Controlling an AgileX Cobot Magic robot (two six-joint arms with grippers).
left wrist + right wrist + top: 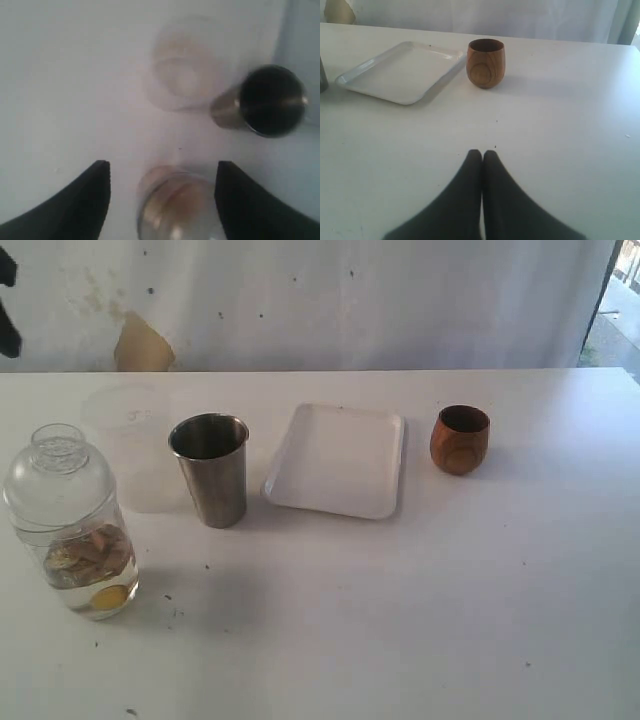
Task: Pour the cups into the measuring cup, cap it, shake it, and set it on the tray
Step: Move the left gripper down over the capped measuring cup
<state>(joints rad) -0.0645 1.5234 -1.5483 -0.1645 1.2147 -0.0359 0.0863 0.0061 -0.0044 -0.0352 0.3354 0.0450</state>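
Note:
The clear measuring cup [70,525] stands at the table's left with a clear dome lid [60,465] on it. Brown pieces and a yellow piece lie in its bottom. The steel tumbler [210,470] stands to its right, then the white tray [337,460], then the wooden cup [460,440]. In the left wrist view my left gripper [162,170] is open above the measuring cup [175,205], fingers [85,200] apart from it on both sides. My right gripper [482,152] is shut and holds nothing, low over the table, short of the wooden cup [486,62].
A faint frosted cup [130,420] stands behind the measuring cup, left of the tumbler. A dark part of an arm [8,300] shows at the exterior view's upper left edge. A white curtain hangs behind the table.

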